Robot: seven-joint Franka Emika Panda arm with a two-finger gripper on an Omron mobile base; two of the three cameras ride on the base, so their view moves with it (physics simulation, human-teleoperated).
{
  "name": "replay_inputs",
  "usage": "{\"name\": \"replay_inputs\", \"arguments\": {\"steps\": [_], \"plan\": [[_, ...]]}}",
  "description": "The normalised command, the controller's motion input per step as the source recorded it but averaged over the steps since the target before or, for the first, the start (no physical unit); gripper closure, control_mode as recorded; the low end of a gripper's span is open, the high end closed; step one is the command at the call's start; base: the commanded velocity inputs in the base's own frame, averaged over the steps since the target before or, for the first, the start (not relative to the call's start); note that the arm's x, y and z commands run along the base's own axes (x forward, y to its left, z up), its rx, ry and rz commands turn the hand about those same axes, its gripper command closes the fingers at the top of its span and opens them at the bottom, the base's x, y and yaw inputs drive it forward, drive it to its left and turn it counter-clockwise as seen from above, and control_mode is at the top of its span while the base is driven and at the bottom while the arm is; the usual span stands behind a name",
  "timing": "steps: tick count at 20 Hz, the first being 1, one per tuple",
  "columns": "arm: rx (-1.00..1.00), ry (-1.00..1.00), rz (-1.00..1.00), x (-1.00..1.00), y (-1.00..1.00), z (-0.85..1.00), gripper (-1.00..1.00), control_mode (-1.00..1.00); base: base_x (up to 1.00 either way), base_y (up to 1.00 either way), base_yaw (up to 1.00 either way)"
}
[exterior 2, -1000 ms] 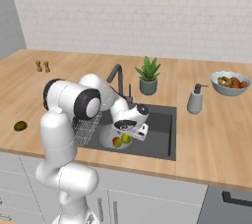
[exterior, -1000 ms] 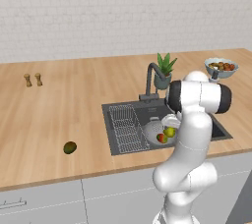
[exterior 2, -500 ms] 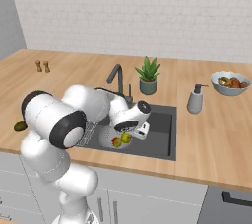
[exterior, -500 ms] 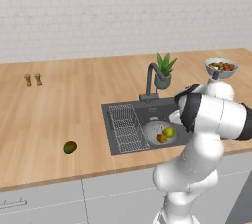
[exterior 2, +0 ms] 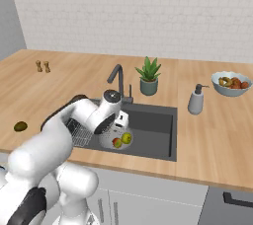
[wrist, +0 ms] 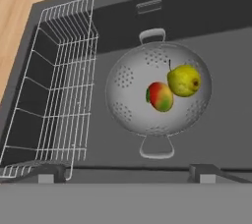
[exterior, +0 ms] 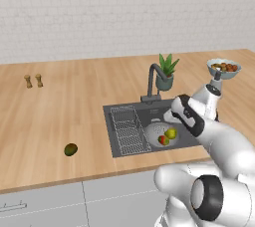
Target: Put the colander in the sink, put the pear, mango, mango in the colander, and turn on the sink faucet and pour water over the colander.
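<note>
The colander (wrist: 158,93) sits on the floor of the sink (wrist: 231,115), just beside the wire rack (wrist: 54,85), and it holds two fruits that touch each other: the yellow-green pear (wrist: 184,80) with its dark stem, and a red-and-green mango (wrist: 160,96) against the pear's side. Compared with a second ago, the arm has swung away from its upright stance over the basin and now stretches low across the front edge of the sink, while the gripper (wrist: 127,173) has drawn up and off the colander with its jaws spread wide and nothing between them; over that second they have only widened a touch further. Both fruits lie where they did a second ago, so I judge the mango has been let go and the hand is clearing out. That leaves one fruit short: the second mango (exterior: 70,149) is a dark green oval on the counter well to the rack side of the sink, far from the colander. The sink faucet (exterior: 154,78) stands behind the sink with no stream under it, so the water step is not yet begun. The next move likely calls for a long reach, or a drive of the base, toward that lone mango.
</note>
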Motion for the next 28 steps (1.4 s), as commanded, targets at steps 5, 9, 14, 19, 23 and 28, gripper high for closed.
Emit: {"name": "replay_inputs", "arguments": {"steps": [5,9,14,19,23,28], "plan": [[-0.11,0.00,0.03,-0.49,0.99,0.71,-1.00,-1.00,0.00,0.00,0.00],[-0.06,0.00,0.05,-0.22,1.00,0.47,-1.00,-1.00,0.00,0.00,0.00],[-0.02,0.00,0.00,0.00,0.97,0.06,-1.00,-1.00,0.00,0.00,0.00],[0.00,0.01,0.00,0.13,0.89,0.01,-1.00,-1.00,0.00,0.00,0.00],[0.00,0.02,0.00,0.27,0.86,0.00,-1.00,-1.00,0.00,0.00,0.00],[0.00,0.06,0.00,0.57,0.77,0.00,-1.00,-1.00,0.00,0.00,0.00]]}}
